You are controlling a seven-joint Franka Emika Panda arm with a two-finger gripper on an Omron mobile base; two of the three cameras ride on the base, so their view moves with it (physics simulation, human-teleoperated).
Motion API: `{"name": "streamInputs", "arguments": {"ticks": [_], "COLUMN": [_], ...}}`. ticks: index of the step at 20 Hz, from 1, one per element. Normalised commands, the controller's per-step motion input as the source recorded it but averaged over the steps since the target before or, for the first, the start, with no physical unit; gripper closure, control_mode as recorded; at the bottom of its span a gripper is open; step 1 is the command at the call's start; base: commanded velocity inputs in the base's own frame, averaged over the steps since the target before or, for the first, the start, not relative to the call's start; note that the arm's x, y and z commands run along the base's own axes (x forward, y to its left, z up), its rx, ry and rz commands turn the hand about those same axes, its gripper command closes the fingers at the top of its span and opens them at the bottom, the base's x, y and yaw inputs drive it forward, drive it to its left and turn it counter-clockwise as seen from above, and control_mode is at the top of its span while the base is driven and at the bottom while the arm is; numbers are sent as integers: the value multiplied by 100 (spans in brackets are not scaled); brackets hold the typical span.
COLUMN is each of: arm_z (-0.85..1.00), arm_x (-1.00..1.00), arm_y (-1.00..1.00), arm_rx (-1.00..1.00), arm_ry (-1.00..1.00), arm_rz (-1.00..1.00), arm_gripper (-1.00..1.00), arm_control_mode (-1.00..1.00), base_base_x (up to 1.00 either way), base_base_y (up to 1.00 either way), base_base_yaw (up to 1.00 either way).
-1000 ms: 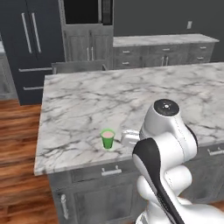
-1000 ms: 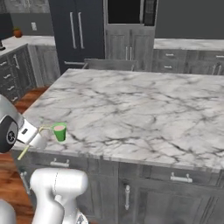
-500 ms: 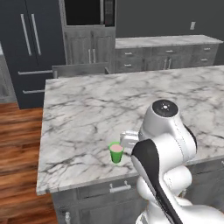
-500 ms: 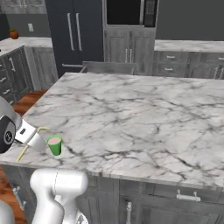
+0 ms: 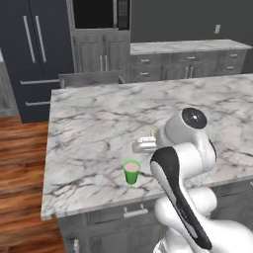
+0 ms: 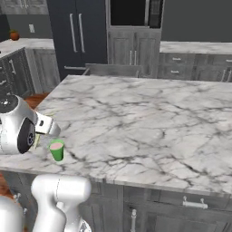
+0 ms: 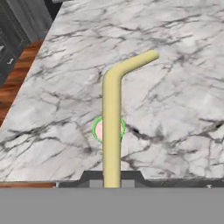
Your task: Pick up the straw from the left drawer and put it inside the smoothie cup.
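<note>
The smoothie cup (image 5: 131, 171) is small and green with pink smoothie inside, and stands near the marble counter's front edge. It also shows in the right base view (image 6: 56, 150). My gripper (image 7: 112, 178) is shut on the straw (image 7: 112, 113), a yellow stick with a bent tip. Seen from the hand, the smoothie cup (image 7: 98, 130) lies directly under the straw, well below it. From the base, my gripper (image 5: 143, 145) hovers just above and right of the cup. Under the counter edge sits the left drawer (image 5: 129, 213), its inside hidden.
The marble island counter (image 5: 99, 123) stretches wide behind the cup. Wooden floor (image 5: 20, 163) lies to its left. A dark fridge (image 6: 77, 36) and grey cabinets (image 6: 131, 50) line the back wall. Another drawer handle (image 6: 195, 204) sits lower right.
Both base views have shifted as the base drove, so the counter and cup sit closer and lower. The gripper, still holding the straw, now hangs a little higher above the cup.
</note>
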Motion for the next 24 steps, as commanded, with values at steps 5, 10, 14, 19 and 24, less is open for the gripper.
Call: {"name": "streamInputs", "arguments": {"ticks": [5,10,14,19,24], "arm_z": [0,0,-9,-5,-16], "arm_x": [81,98,100,22,-5], "arm_y": [-14,0,2,19,29], "arm_rx": [12,24,45,31,3], "arm_ry": [2,7,12,0,6], "arm_rz": [78,79,73,22,2], "arm_gripper": [100,100,100,100,100], "arm_control_mode": [-100,-100,-100,-100,-100], "base_base_x": [0,0,0,0,0], "base_base_y": [0,0,0,0,0], "base_base_yaw": [0,0,0,0,0]}}
